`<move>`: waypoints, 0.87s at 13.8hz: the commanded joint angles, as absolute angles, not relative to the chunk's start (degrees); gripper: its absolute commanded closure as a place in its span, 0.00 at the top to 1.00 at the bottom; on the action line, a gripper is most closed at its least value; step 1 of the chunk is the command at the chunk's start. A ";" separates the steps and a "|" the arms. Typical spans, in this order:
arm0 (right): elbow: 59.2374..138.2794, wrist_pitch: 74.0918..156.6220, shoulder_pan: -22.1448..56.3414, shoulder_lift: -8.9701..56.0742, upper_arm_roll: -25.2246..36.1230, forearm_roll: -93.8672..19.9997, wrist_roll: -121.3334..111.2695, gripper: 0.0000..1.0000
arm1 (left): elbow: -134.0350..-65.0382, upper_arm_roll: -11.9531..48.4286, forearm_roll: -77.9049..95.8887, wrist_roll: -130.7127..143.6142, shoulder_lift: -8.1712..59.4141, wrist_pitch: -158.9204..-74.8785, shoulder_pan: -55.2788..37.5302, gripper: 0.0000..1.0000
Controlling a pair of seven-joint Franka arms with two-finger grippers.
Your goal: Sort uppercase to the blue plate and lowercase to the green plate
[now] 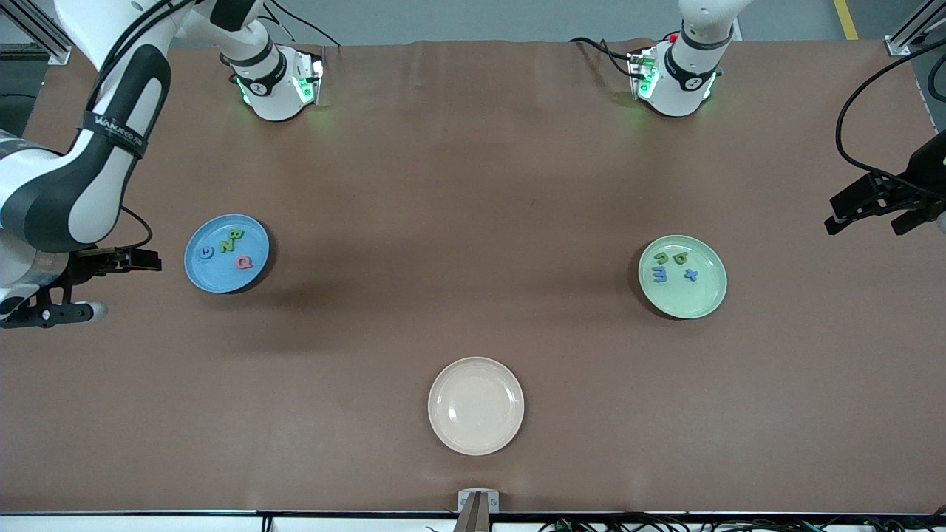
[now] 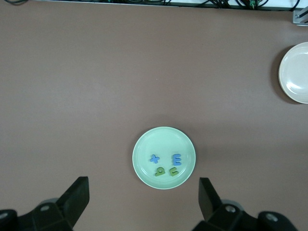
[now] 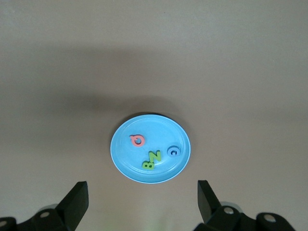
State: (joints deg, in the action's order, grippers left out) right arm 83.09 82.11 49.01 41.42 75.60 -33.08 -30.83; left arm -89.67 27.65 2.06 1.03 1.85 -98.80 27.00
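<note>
cream plate (image 2: 296,72) cut off by the left wrist view's edge; both arms partly out of frame

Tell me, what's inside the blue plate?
Four foam letters lie in the blue plate: a green B, a green N, a blue G and a pinkish-red Q. Nothing covers them.

A: Plates?
B: 3: blue plate (image 1: 198,275), green plate (image 1: 702,299), cream plate (image 1: 475,406).
A: Letters?
B: 8 total. 4 uppercase (image 1: 233,246), 4 lowercase (image 1: 671,264).
A: Grippers?
B: 2.
</note>
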 commanded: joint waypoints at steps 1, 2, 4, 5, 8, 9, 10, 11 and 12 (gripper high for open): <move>82.09 80.77 47.90 39.99 75.06 -33.57 -30.50 1.00 | -89.03 7.00 3.16 0.44 0.79 -97.65 7.00 1.00; 82.00 79.90 47.81 39.99 74.88 -33.57 -30.32 1.00 | -89.03 3.38 3.25 0.53 0.70 -97.65 2.51 1.00; 79.74 77.45 46.24 39.47 72.61 -33.49 -24.22 1.00 | -89.03 -2.44 3.16 0.62 0.53 -97.56 -3.05 1.00; 76.76 75.00 43.53 39.29 68.42 -32.88 -19.30 1.00 | -89.03 -2.72 3.16 0.62 0.53 -97.65 -3.42 1.00; 70.41 71.99 35.62 37.11 57.79 -29.28 -13.89 1.00 | -89.38 -2.81 3.16 0.35 -0.44 -95.64 -2.99 1.00; 70.31 72.77 31.59 34.57 51.65 -26.40 -13.02 1.00 | -89.47 -2.81 3.16 0.26 -0.53 -95.19 -2.90 1.00; 70.31 73.99 28.16 32.37 45.68 -22.71 -11.35 1.00 | -89.56 -2.73 3.16 0.26 -0.61 -95.19 -2.64 1.00; 70.49 75.05 24.38 29.82 39.09 -18.76 -8.55 1.00 | -89.73 -2.38 3.16 0.26 -0.79 -95.10 -2.11 1.00; 70.66 76.02 20.43 27.79 31.72 -14.63 -4.96 1.00 | -90.17 -1.85 3.25 0.26 -1.23 -94.84 -1.33 1.00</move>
